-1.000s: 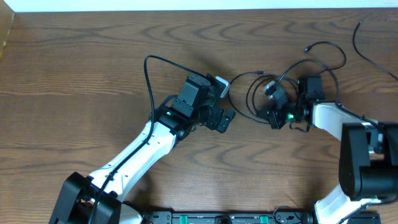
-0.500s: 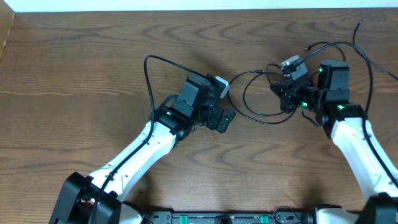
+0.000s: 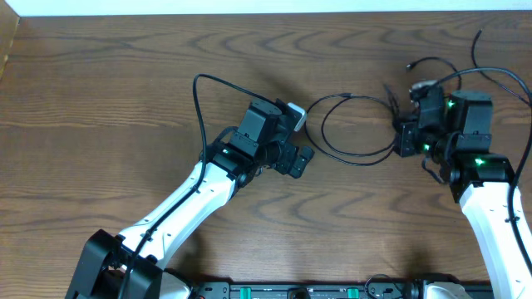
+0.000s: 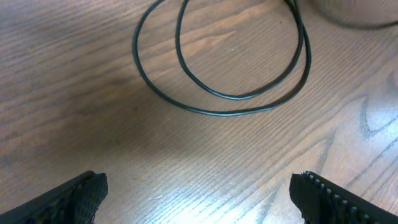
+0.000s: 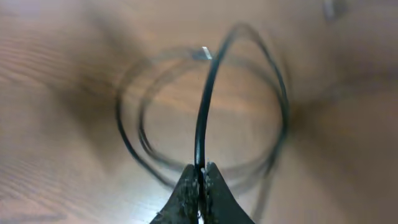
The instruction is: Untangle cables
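Your right gripper (image 3: 405,137) has swung away to the right side of the overhead view since a second ago. It was nearer the middle then. It took the black cable (image 3: 357,159) with it, but the rest still lies in two rings, one inside the other. Your left arm has not moved at all.

The right jaws are pinched tight on the black cable. In the right wrist view you can see the cord (image 5: 202,124) rise straight up out of the closed tips of the right gripper (image 5: 200,180). The rest of the loop lies blurry on the wood behind it. Holding it up like this looks like a way to lift one strand off the others so they can slide apart.

The left gripper (image 3: 297,158) sits in the middle of the overhead view, just left of the loop. Its jaws are spread wide and hold nothing. In the left wrist view the two rings of cable (image 4: 217,112) lie flat on the table (image 3: 125,83) in front of it, not touching the fingers. It looks ready to pin the loop down while you pull.

A small plug (image 3: 410,64) lies above the right gripper, at the upper right. You cannot see a white cord in these views.
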Tool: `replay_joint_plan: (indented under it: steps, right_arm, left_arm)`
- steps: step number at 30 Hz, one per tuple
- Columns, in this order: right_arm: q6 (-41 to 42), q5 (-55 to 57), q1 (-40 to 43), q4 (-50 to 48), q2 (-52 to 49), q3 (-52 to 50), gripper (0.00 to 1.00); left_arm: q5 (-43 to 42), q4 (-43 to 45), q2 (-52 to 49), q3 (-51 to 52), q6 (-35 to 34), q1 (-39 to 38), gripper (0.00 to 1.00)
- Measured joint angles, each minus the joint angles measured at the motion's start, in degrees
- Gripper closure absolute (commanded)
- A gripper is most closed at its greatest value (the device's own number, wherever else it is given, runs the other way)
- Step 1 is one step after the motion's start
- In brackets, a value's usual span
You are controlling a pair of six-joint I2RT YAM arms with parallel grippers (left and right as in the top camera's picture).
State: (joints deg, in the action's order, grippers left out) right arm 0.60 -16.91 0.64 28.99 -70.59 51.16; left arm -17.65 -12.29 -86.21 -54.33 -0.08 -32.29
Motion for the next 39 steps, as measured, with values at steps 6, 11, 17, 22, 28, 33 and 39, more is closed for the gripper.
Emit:
replay_joint_plan:
  steps: [6,11,17,22,28,33,39]
  right_arm:
    - [4.94,5.49,0.26,6.91,0.0,0.0,0.99]
    - [11.45,12.13,0.26,9.05,0.0,0.0,0.99]
    - [21.16,16.37,0.26,9.49,0.0,0.0,0.99]
    - [25.2,20.59,0.26,9.31,-0.22,-0.98,0.99]
    - [26.93,24.46,0.26,5.38,-3.23,-5.38,0.99]
    - [29.68,24.28,0.26,1.92,-8.33,-7.43,0.96]
    - [33.73,23.52,0.26,-2.71,-15.23,-7.58,0.5]
  left_arm:
    - [0.0,-0.07,0.0,0.0,0.0,0.0,0.01]
    - [0.0,-0.13,0.02,0.0,0.0,0.0,0.01]
    - [-0.11,-1.01,0.0,0.0,0.02,0.0,0.0]
    - [-3.56,-1.68,0.0,0.0,-0.02,0.0,0.01]
    - [-9.92,-2.47,0.02,0.0,-0.04,0.0,0.01]
    - [-11.93,-4.66,0.0,0.0,-0.13,0.0,0.01]
    - [-12.48,-5.44,0.02,0.0,-0.13,0.0,0.01]
